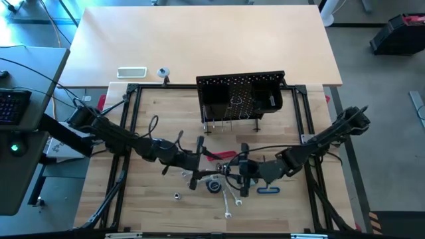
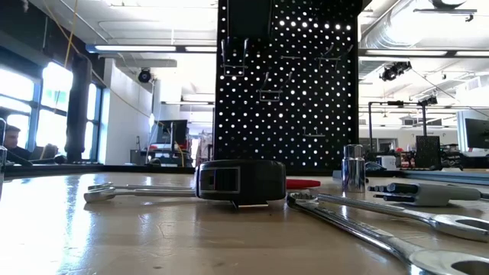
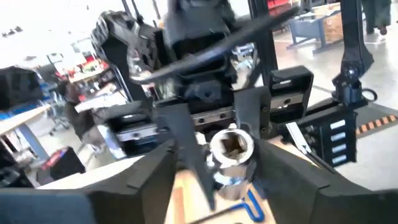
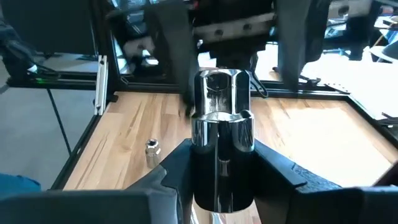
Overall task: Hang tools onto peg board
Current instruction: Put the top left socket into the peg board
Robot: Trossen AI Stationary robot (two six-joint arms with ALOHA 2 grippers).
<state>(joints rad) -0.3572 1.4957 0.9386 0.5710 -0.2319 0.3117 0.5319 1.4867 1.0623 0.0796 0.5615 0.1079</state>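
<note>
A silver socket [image 4: 221,130] hangs in mid-air over the table's middle, with my right gripper [image 4: 221,171] shut on it. My left gripper [image 3: 217,168] faces it from the table's left, open. Its fingers [image 4: 171,43] stand to either side of the socket's far end, apart from it. Below on the wood lie slim silver wrenches [image 1: 229,202], a red-handled tool [image 1: 216,155], a blue-ended key [image 1: 269,190] and a small silver bit [image 4: 152,151]. The black peg board [image 1: 242,96] stands upright at the table's far side, with a few empty hooks on it. My right gripper pinches the socket's wider barrel [image 4: 217,180] between its two fingers, coming nearly level from the table's right. The socket lies along the fingers and sticks out past their tips, its open end [image 3: 231,144] toward the left gripper. It is lifted clear of the table.
A black tape measure [image 2: 241,182] sits among the wrenches below the grippers. Another socket [image 2: 353,168] stands upright nearby. The black tubular frame [image 1: 129,133] borders the work area. A white tray [image 1: 131,72] lies on the far tabletop behind the peg board's left.
</note>
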